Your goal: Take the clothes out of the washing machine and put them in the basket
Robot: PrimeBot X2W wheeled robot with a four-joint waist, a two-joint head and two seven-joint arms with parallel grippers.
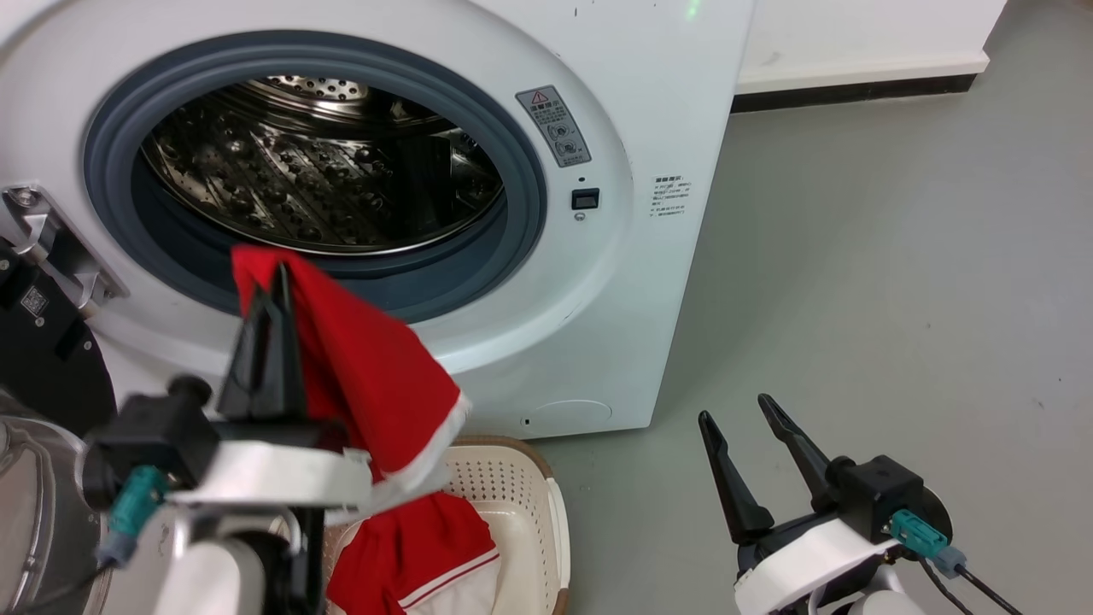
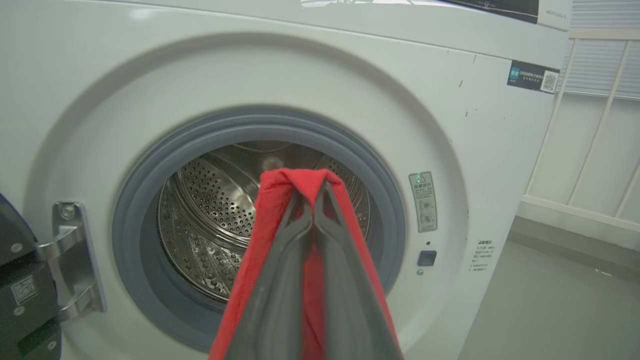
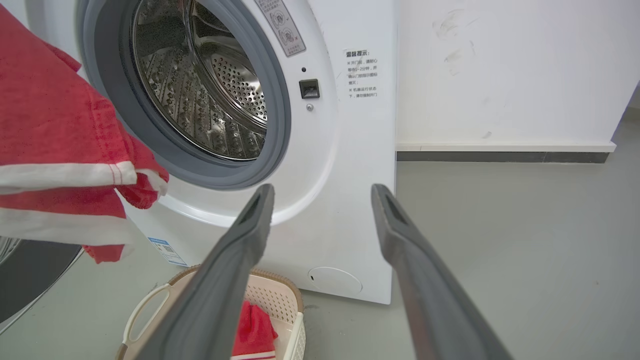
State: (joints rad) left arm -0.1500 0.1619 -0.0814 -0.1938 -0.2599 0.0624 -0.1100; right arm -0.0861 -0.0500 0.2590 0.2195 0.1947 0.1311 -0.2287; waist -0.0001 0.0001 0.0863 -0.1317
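**Red garment held above the basket**

The left gripper [image 1: 275,282] has its fingers pressed together on a fold of the red garment [image 1: 367,367], holding it up in front of the washing machine [image 1: 598,299]. The cloth drapes over the fingertips and hangs down to the right, showing its white trim. Its lower end hangs free above the basket [image 1: 523,478], which stands on the floor [image 1: 854,256] just in front of the machine. The door is open at the left, and the steel drum [image 1: 316,188] shows inside the grey ring. The right gripper [image 1: 734,410] hovers over the floor to the right, fingers apart and holding nothing.
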